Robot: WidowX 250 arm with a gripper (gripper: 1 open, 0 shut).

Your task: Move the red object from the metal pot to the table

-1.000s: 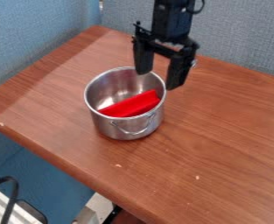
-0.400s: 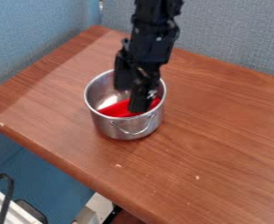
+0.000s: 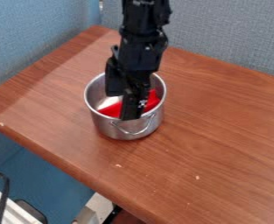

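Task barely started. The red object lies inside the metal pot, resting on the pot's floor, partly hidden behind the arm. The gripper reaches down into the pot w/ jaws spread wide, nothing held; one finger sits over the red object, contact can't be confirmed. The pot stands mid tabletop. Left to do, in my judgement: close on the red object, lift it clear of the pot rim, set it on bare tabletop beside the pot.
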